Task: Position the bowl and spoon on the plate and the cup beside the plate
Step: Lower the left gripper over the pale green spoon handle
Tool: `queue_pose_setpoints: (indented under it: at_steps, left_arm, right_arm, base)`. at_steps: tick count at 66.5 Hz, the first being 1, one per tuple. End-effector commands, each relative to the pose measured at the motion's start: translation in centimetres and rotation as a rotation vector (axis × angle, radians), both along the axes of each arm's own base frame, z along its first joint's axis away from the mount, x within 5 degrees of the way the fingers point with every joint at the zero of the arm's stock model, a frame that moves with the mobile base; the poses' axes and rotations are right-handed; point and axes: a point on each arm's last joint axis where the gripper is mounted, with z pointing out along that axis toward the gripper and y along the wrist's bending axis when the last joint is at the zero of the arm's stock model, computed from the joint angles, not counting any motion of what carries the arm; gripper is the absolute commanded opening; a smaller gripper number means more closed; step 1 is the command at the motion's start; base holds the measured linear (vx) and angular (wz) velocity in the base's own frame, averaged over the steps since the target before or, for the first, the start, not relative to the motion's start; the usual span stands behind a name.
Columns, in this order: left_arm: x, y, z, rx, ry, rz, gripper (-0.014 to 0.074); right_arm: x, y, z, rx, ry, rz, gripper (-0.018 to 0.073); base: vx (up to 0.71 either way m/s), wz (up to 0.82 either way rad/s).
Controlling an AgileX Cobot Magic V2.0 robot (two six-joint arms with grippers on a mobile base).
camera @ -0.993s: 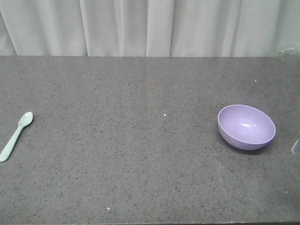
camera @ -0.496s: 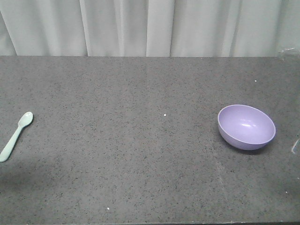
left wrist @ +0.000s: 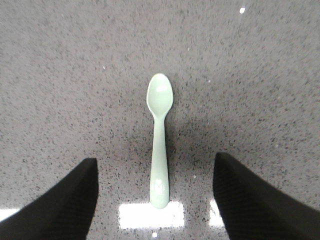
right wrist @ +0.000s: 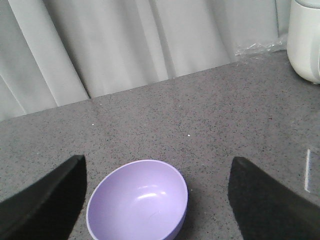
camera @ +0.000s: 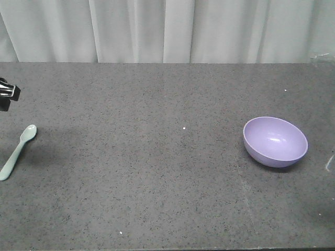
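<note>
Left gripper (left wrist: 155, 159) hung wide open over the spoon (left wrist: 159, 140).
My right gripper (right wrist: 158, 159) was wide too, facing the empty purple bowl (right wrist: 137, 205); the spoon was pale green.

Smooth plastic spoon (left wrist: 159, 145) and bowl (camera: 275, 141) on speckled matt tabletop (camera: 157, 183).

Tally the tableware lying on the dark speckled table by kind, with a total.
Bowls: 1, the round matte lavender-purple plastic bowl
Spoons: 1, the small pale mint-green plastic spoon
Total: 2
</note>
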Motion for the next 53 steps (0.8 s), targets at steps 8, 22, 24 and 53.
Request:
queue_pose_setpoints:
  at_steps: [8,22,24,53]
  left_arm:
    - [1.6,1.1,-0.8,0.003,0.013,0.03,0.0464]
    - [3.3,2.6,-3.2,-0.069,0.068,0.041,0.0464]
    - [3.6,2.7,-3.6,-0.082,0.076,0.035,0.0464]
    - [6.3,3.5,-8.7,-0.138,0.192,0.054,0.0464]
  right_arm:
    - [0.2,0.0,1.6,-0.026,-0.084,0.002,0.057]
    - [0.2,0.0,1.6,-0.028,-0.083,0.002,0.057]
    - [0.2,0.0,1.6,-0.028,-0.083,0.002,0.057]
    - [0.2,0.0,1.6,-0.028,-0.081,0.002,0.057]
  base:
    - [0.0,0.0]
    - [0.0,0.0]
    - [0.0,0.0]
    - [0.0,0.0]
